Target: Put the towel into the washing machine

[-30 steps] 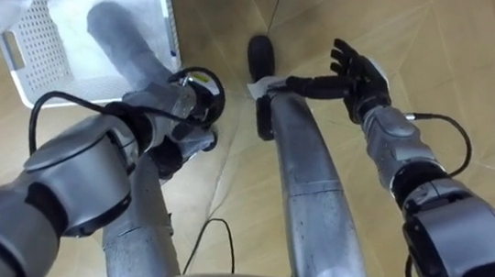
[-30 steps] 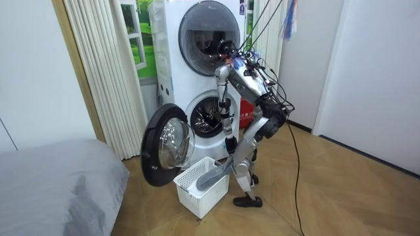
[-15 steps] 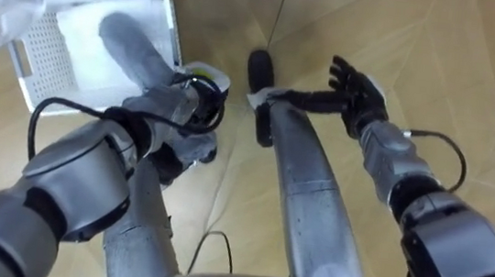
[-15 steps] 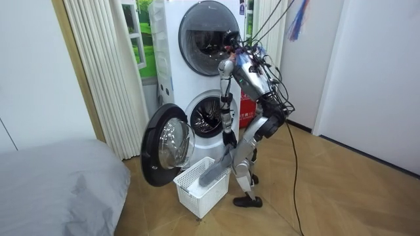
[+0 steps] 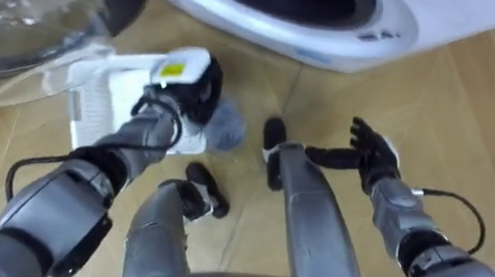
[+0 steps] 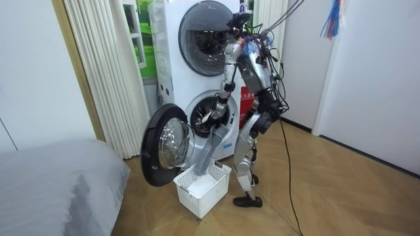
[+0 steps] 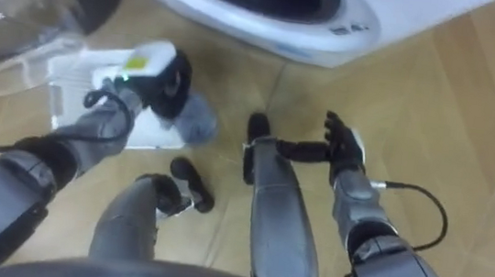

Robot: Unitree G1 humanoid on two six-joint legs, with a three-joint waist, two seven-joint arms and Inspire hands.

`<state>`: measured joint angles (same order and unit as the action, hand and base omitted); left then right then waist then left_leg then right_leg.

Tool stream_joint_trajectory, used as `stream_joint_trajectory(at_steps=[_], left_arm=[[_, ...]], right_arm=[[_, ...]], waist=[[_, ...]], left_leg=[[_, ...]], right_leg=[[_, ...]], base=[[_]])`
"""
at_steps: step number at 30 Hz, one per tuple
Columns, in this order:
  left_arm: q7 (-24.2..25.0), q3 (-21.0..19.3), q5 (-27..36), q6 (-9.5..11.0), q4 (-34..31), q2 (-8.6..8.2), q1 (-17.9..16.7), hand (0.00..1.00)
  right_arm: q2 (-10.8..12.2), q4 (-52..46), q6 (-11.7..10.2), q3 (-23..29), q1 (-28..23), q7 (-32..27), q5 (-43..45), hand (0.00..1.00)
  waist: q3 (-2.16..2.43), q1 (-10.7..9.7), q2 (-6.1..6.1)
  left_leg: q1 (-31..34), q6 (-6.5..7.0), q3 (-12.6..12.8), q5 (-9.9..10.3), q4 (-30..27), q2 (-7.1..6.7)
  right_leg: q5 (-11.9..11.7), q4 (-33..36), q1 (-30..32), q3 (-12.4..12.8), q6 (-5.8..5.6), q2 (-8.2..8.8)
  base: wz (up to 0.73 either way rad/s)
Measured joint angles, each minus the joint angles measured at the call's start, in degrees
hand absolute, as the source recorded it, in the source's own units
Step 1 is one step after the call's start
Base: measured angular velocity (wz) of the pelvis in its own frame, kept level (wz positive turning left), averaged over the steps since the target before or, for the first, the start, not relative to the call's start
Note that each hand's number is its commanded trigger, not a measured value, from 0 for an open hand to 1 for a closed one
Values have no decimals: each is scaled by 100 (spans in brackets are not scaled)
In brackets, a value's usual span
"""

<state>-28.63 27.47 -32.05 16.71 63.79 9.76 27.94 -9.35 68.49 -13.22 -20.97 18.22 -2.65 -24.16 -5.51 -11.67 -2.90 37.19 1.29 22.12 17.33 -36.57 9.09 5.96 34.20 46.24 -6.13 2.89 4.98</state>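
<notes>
The right hand (image 5: 370, 158) hangs close to the robot's body over the wooden floor (image 5: 472, 107), with its fingers spread and nothing in them. It plays no part at this point.

Further out, the left hand (image 5: 188, 91) is closed on the upper end of the grey towel (image 5: 223, 127). In the room view the towel hangs from that hand in a long strip, and its lower end reaches down into the white basket (image 5: 89, 108) on the floor. The hand is about level with the lower opening of the washing machine (image 5: 333, 28), just in front of it.

The hanging tail looks like the main hazard. If the arm goes forward while the lower end is in the basket, the cloth could catch on the rim and drag or tip the basket. The catch could also pull the towel out of a grip that has only one end.

Beyond the basket, the open door (image 5: 31, 5) stands to the robot's left, near the path of the arm. A wide swing could knock the forearm or the towel against it.

Furthest off is the drum (image 6: 197, 111). Even if the hand reaches in cleanly, the tail may drape over the lip and stay outside, so the towel would slide back out once released.
</notes>
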Motion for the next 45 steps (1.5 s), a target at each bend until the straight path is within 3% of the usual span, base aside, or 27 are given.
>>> stream_joint_trajectory(at_steps=[1, 5, 9, 14, 19, 22, 27, 29, 34, 38, 41, 45], left_arm=[[-95, -57, 233, 43, -137, -6, -40, 100], [-99, -153, 1513, 179, -713, -46, -398, 100], [127, -320, 2962, 207, -1241, -236, -656, 100], [907, -293, 4919, 207, -1736, -402, -1044, 100], [1769, -241, 6376, 206, -1958, -417, -1062, 100], [2451, -254, 7223, 192, -2010, -402, -1096, 100], [3164, -232, 8627, 75, -2340, -413, -1319, 100], [3526, -125, 9305, -56, -2355, -463, -1400, 100], [4153, 16, 9990, -411, -2340, -495, -1504, 100], [4465, 219, 10471, -760, -2363, -490, -1576, 100], [4654, 361, 10685, -1007, -2388, -505, -1621, 100], [4916, 437, 10718, -1170, -2395, -508, -1620, 100]], right_arm=[[4, -54, -3, 4, -9, -6, 0, 0], [54, -112, -74, -11, -93, 42, 221, 0], [103, -109, -83, 31, -139, 37, 443, 0], [265, -140, -110, -16, -140, 28, 635, 0], [281, -132, -112, -13, -130, 33, 917, 0], [286, -140, -115, 78, -187, 95, 1021, 0], [304, -185, -107, 213, -262, 142, 1047, 0], [305, -180, -95, 214, -328, 217, 1073, 0], [330, -167, 3, 220, -341, 285, 1229, 0], [325, -239, 325, 212, -342, 374, 1605, 0], [326, -313, 451, 212, -339, 526, 1778, 0], [327, -356, 461, 209, -340, 605, 1818, 0]], waist=[[45, 92, 11], [135, 275, -23], [155, 484, -22], [188, 663, 19], [204, 743, 32], [243, 738, 76], [277, 758, 51], [311, 754, 2], [335, 835, -4], [336, 887, -4], [346, 900, -19], [361, 890, -41]], left_leg=[[-29, -1, -43, -7, 25, -7], [-329, -6, -204, -81, 223, -32], [-538, 41, -236, -171, 434, -158], [-664, 85, -258, -236, 623, -274], [-688, 118, -298, -288, 704, -286], [-669, 118, -342, -288, 693, -280], [-678, 119, -399, -287, 705, -271], [-711, 115, -481, -293, 728, -277], [-818, 108, -495, -316, 822, -282], [-802, 95, -496, -322, 852, -280], [-785, 88, -500, -327, 884, -272], [-796, 88, -499, -328, 880, -274]], right_leg=[[-3, -79, -64, -41, -4, 1], [-47, -375, -542, -210, -40, 5], [-51, -471, -737, -266, -93, 109], [-44, -485, -821, -283, -161, 198], [-144, -674, -928, -330, -190, 180], [-169, -741, -964, -360, -194, 166], [-221, -865, -1055, -422, -202, 132], [-228, -954, -1175, -510, -204, 136], [-268, -1062, -1283, -520, -212, 113], [-309, -1171, -1307, -528, -203, 68], [-342, -1258, -1315, -553, -203, 51], [-341, -1264, -1319, -550, -206, 52]], base=[[18], [18], [14], [9], [3], [4], [3], [16], [0], [0], [0], [0]])
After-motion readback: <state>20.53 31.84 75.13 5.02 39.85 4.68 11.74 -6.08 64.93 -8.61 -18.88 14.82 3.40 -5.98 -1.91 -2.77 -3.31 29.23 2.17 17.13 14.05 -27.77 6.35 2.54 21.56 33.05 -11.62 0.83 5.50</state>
